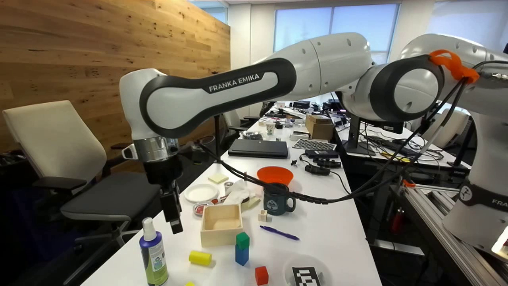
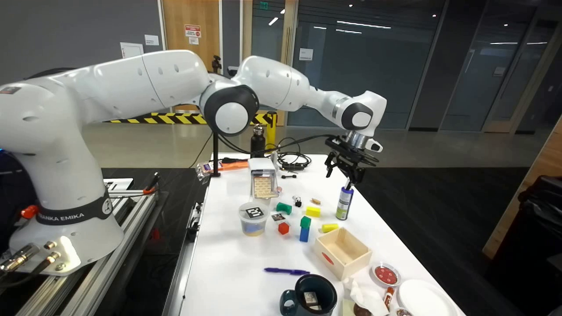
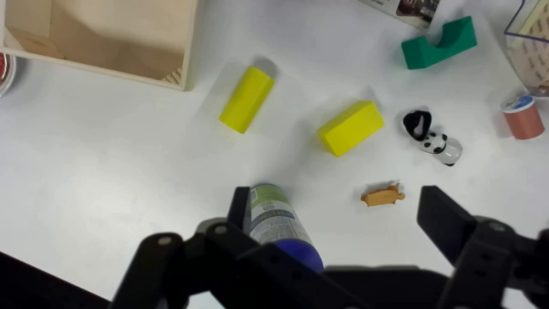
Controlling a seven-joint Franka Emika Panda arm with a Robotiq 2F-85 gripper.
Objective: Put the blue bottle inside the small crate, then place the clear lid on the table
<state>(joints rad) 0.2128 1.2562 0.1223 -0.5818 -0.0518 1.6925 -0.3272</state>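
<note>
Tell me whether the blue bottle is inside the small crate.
No, an exterior view shows the blue bottle standing on the table, outside the small crate.

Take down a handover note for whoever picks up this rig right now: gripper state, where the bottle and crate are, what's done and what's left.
Gripper: open, jaws wide apart, grasping nothing.
Blue bottle: upright on the table, partly hidden by one of the jaws in the wrist view; whether they touch, I can't tell.
Small crate: on the table, open side up; the bottle is outside it.
Clear lid: I can't say for sure which piece is meant.
Done: bottle not yet grasped or crated.
Left: grip the bottle, put it in the crate, then identify the lid and set it on the table.
</note>
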